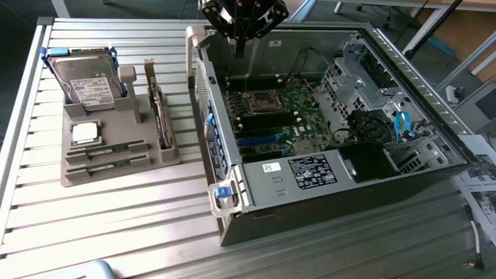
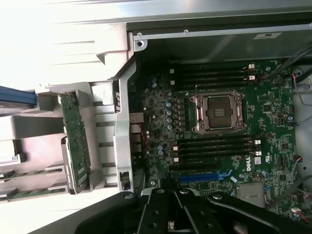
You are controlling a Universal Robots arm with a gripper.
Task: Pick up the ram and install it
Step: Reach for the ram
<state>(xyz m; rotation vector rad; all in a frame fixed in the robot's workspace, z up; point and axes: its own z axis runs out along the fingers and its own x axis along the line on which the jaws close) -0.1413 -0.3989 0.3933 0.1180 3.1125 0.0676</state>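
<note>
Two ram sticks, slim and green, lie side by side in the front slots of the grey holder [image 1: 116, 165]: one ram [image 1: 104, 151] behind the other [image 1: 104, 168]. The wrist view catches them as well [image 2: 29, 173] [image 2: 29, 192]. My gripper [image 1: 238, 49] hangs over the back edge of the open computer case [image 1: 232, 192], well away from the sticks on the exterior view's left. Its black fingers [image 2: 170, 204] are shut with nothing between them. Below it lies the motherboard [image 2: 229, 161] with bare dark ram slots [image 2: 214, 148] beside the processor socket [image 2: 219, 112].
The holder also carries a hard drive [image 1: 89, 81], a square silver processor chip [image 1: 85, 132] and an upright dark expansion card [image 1: 160, 113]. Inside the case, a drive cage [image 1: 349, 81] and blue cables [image 1: 403, 128] crowd the exterior view's right side. Everything rests on a slatted metal table [image 1: 116, 232].
</note>
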